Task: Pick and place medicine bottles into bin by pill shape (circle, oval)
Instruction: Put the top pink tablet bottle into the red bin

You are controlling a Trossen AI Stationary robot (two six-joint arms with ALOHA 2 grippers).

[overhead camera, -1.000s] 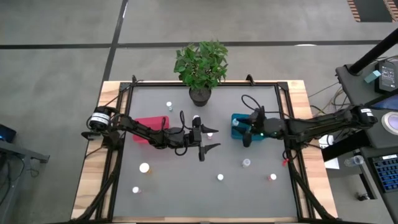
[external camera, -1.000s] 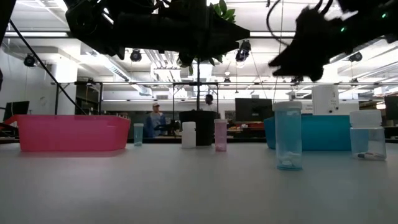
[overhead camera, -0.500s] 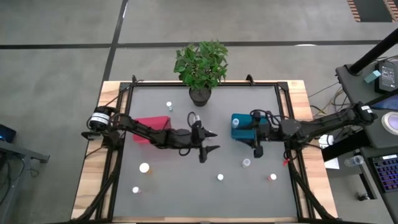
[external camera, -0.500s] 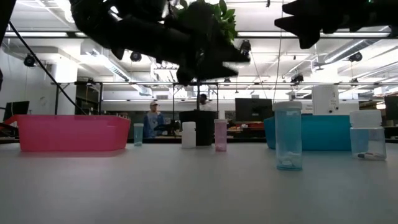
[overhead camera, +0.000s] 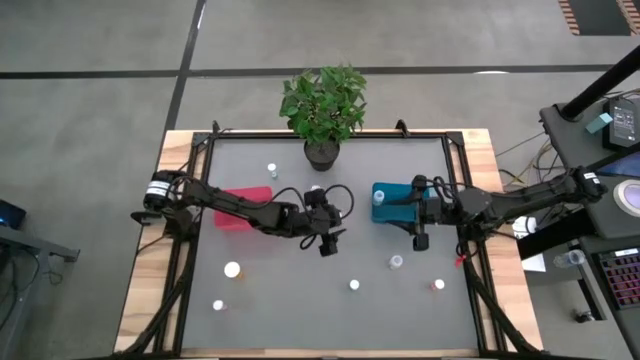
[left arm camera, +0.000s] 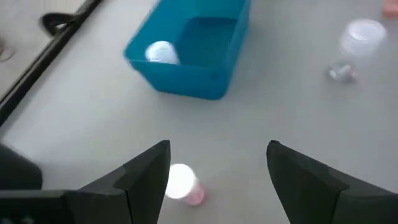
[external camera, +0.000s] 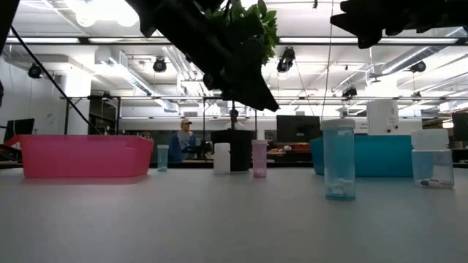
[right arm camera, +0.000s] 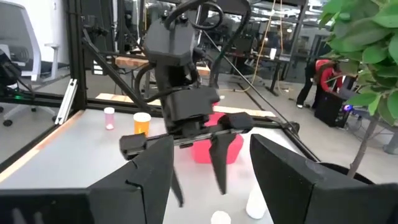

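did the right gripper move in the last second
Yes. In the high view the right gripper has shifted rightward along the blue bin's front edge and slightly toward the table's near side.

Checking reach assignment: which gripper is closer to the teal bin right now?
Right. The right gripper hangs over the teal bin, at its near right corner; the left gripper is farther, toward the table's middle, fingers open.

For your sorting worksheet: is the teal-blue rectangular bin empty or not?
Not empty. The left wrist view shows one white-capped bottle lying inside the teal-blue rectangular bin.
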